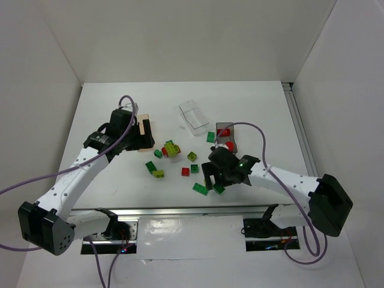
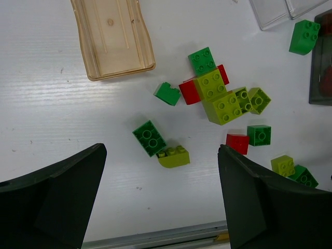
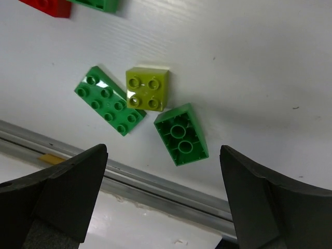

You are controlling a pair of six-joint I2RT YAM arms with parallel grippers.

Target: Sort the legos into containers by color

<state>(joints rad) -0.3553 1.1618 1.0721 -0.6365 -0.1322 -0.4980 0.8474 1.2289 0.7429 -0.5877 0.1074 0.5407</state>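
My right fingers [image 3: 57,197], spread wide and empty, point down over the near bench [image 3: 249,62] edge, above a flat green studded brick [image 3: 108,99], a yellow-green square brick [image 3: 148,88] and an overturned green brick [image 3: 181,134]. My left fingers [image 2: 57,197], equally wide, hover near the amber see-through bin [image 2: 113,39].

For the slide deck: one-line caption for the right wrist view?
Open right gripper hovers over a green plate, a yellow-green brick and an overturned green brick.
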